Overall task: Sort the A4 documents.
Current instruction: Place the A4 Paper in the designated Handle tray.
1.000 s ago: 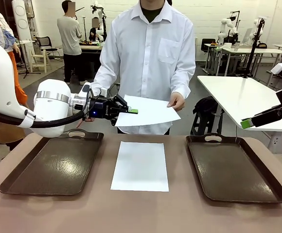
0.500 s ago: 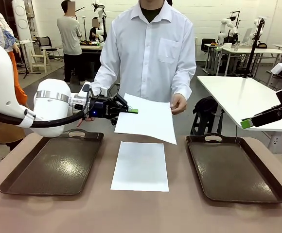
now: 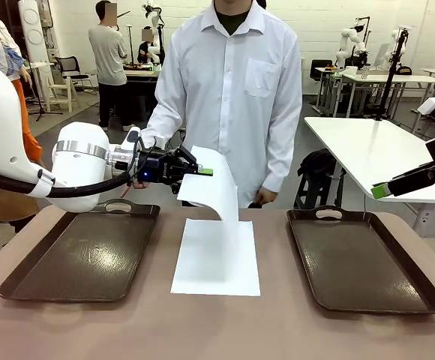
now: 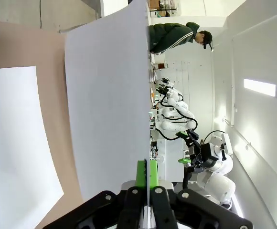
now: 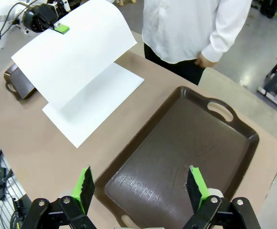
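**Operator:** What lies in front of me, biggest thing first?

**Spotter:** You have the brown counter (image 3: 217,334) running across the whole front view. A person (image 3: 232,90) in a white shirt stands at its far edge, behind the middle. One hand (image 3: 265,197) hangs down by the hip, apart from any paper.

**Operator:** And the trays?

**Spotter:** You see two dark brown handled ones. The left tray (image 3: 75,259) and the right tray (image 3: 360,259) sit well apart, each with its handle toward the person.

**Operator:** Where are the documents?

**Spotter:** One flat sheet (image 3: 217,259) lies on the counter between the trays, touching neither. The second sheet (image 3: 210,187) hangs in the air above the flat sheet's far end, curling downward. I cannot tell whether its lower edge brushes the flat sheet.

**Operator:** What about my pincers?

**Spotter:** Your left pincer (image 3: 202,172) is clamped on the second sheet at its upper left edge. In your left wrist view the green pads (image 4: 141,174) press together with the paper edge-on between them. Your right pincer (image 5: 139,186) stands wide, with nothing between its pads. It is raised over the near part of the right tray.
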